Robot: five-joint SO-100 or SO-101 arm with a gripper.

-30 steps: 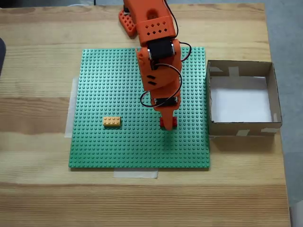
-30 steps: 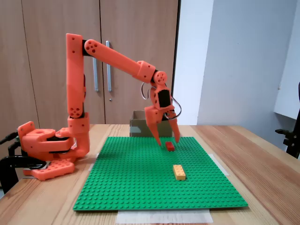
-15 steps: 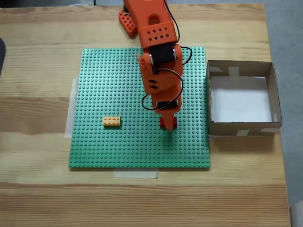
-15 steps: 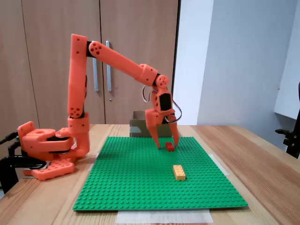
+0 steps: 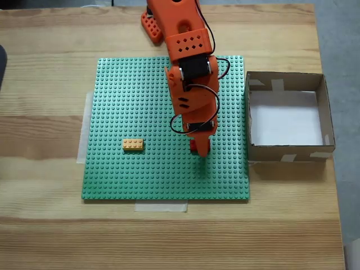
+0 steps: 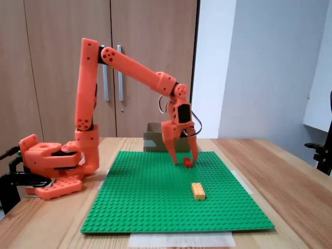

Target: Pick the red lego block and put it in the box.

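So far the job has only just begun. The red lego block [image 6: 188, 163] sits on the green baseplate [image 6: 155, 202], and the box [image 5: 287, 117] has nothing in it. Its white floor is bare.

The pincer [image 6: 182, 161] is low over the green baseplate, with its two fingers about half open. One finger is on each side of the red lego block, as the side-on fixed view shows. The fingers have not closed on it yet, and I cannot tell if either one touches it.

I think a lot is left to do: squeeze the block, lift it, carry it over to the box and let it go.

The top-down fixed view shows the layout best. There the box stands on the worktop [image 5: 169, 236] just beside the right edge of the green baseplate, and you can see right into it. A yellow-orange brick [image 5: 133, 144] lies well apart from the red one, off to the left. But in that view the arm covers most of the red block; only a bit of red peeks out by the tip.

The side-on fixed view shows the open fingers and the whole red block between them. It hides most of the box behind the arm, though, so you cannot see inside it.
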